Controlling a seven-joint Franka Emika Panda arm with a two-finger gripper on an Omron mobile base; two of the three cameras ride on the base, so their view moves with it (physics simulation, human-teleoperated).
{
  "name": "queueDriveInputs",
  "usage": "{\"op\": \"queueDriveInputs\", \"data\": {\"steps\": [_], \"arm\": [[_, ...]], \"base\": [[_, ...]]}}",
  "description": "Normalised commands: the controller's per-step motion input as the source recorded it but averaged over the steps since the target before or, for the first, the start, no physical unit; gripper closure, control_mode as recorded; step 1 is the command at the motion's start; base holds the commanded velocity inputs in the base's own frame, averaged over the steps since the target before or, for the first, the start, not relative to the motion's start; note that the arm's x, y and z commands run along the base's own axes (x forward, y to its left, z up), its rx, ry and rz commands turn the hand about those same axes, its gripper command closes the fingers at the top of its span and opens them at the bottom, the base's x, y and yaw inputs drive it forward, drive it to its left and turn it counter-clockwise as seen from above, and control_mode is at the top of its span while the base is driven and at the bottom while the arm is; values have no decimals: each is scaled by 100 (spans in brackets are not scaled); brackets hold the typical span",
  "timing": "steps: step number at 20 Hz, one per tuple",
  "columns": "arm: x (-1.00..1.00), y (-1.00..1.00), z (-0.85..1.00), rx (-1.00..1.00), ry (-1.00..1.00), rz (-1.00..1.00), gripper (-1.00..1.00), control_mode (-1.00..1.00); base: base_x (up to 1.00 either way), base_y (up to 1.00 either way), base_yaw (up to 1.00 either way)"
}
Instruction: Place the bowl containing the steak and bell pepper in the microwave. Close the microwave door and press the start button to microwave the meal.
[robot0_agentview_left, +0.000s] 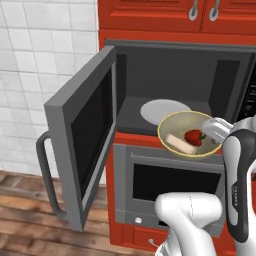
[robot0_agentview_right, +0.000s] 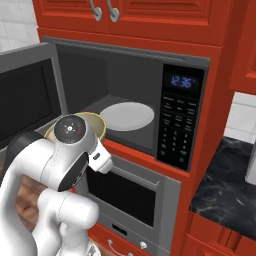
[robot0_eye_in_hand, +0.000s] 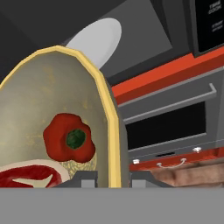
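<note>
The tan-yellow bowl (robot0_agentview_left: 175, 125) hangs in the air at the front edge of the open microwave (robot0_agentview_left: 165, 70), just before its dark cavity. Inside it lie the steak (robot0_agentview_left: 179, 143) and the red bell pepper (robot0_agentview_left: 194, 137). My gripper (robot0_agentview_left: 216, 131) is shut on the bowl's right rim. In the hand view my gripper (robot0_eye_in_hand: 113, 178) straddles the yellow rim of the bowl (robot0_eye_in_hand: 26, 100), with the bell pepper (robot0_eye_in_hand: 69, 141) and steak (robot0_eye_in_hand: 26, 175) beside it. The microwave door (robot0_agentview_left: 85, 135) stands swung wide to the left. The right base view shows the bowl (robot0_agentview_right: 98, 123) partly behind my arm.
A white turntable plate (robot0_agentview_left: 162, 110) lies on the cavity floor behind the bowl. The black keypad panel (robot0_agentview_right: 177, 127) is at the microwave's right. A grey oven (robot0_agentview_left: 170, 185) sits below, red cabinets above. The door's bar handle (robot0_agentview_left: 47, 175) juts out at the left. A dark counter (robot0_agentview_right: 225, 185) lies right.
</note>
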Motion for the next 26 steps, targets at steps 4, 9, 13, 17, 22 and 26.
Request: {"op": "queueDriveInputs", "data": {"steps": [4,9,13,17,22,26], "arm": [[0,0,0,0,0,0,100,100],[0,0,0,0,0,0,100,100],[0,0,0,0,0,0,100,100],[0,0,0,0,0,1,100,-100],[5,0,0,0,0,0,100,-100],[12,-1,0,1,-3,-7,100,-100]], "base": [[-44,-25,14],[-33,-14,12],[0,0,7],[0,0,0],[0,0,0],[0,0,0]]}}
